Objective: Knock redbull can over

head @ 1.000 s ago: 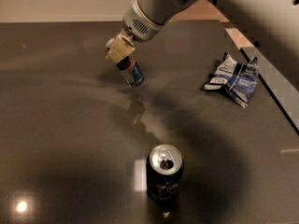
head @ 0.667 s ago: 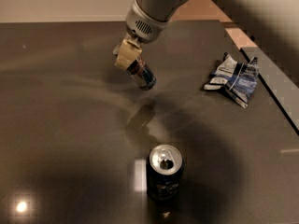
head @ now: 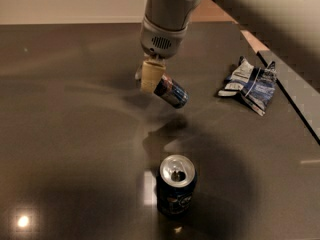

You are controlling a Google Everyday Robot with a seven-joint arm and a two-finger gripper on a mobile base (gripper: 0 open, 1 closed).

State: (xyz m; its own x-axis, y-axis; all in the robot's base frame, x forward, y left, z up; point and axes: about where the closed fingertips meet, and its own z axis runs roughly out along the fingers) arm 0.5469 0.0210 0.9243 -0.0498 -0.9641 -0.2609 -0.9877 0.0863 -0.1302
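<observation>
The redbull can (head: 171, 92) was seen steeply tilted over the middle of the dark bench (head: 60, 134), its upper-left end met by the gripper (head: 150, 76). Whether the gripper was apart or together could not be told. A wider dark soda can (head: 175, 186) was stood upright nearer the camera. A crumpled snack bag (head: 250, 84) was laid well apart, at the view's right.

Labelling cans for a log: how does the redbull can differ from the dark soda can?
The redbull can is tipped far over beside the claw; the dark soda can stands upright, apart, nearer the camera. The redbull can is slimmer, the dark soda can wider. Both are blue cans on the table.
</observation>
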